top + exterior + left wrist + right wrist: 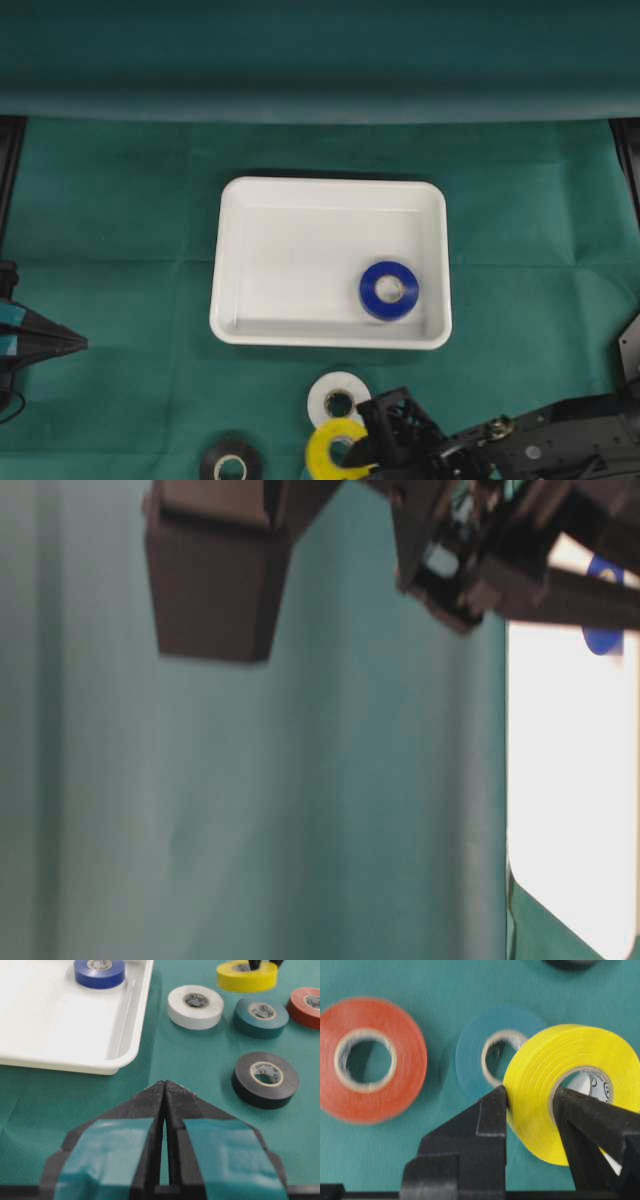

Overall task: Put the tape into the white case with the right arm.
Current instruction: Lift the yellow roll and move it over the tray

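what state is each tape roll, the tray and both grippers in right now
shallow white plastic tray: flat on the cloth, holds one roll
blue tape roll: lying flat in the tray
yellow tape roll: pinched through its wall, tilted
right gripper: shut on the yellow roll
left gripper: shut, empty
white tape roll, black tape roll, teal tape roll, red tape roll: flat on the cloth

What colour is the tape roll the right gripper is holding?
Yellow tape roll, clearest in the right wrist view.
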Tool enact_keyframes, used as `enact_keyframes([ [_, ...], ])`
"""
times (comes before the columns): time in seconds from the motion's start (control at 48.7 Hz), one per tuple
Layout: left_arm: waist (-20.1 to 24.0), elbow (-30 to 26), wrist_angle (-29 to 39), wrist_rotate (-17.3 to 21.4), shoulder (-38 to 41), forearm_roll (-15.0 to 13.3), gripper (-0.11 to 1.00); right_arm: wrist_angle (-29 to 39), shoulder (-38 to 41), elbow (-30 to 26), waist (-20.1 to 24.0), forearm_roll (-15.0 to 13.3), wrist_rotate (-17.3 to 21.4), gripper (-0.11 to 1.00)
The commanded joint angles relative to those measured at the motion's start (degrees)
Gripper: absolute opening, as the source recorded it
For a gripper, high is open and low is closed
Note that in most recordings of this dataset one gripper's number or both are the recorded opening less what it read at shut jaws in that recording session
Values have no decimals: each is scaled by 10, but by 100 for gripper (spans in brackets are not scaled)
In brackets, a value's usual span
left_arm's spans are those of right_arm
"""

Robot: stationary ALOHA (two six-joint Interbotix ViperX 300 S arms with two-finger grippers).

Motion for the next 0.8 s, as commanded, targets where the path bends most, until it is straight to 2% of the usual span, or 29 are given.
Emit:
enact_keyframes([
  [0.0, 1, -7, -3, 0, 5, 0, 0, 3, 2, -30, 0, -2, 2, 2],
  [0.349, 1, -6, -3, 0, 5, 1, 0, 17, 1, -33, -23, -4, 2, 2],
  [0.513, 1, -5, -3, 0, 5, 0, 0, 49, -18, -25, -67, -18, 0, 2],
  [0.78, 1, -5, -3, 0, 5, 1, 0, 57, -27, -16, -148, -49, -1, 2],
])
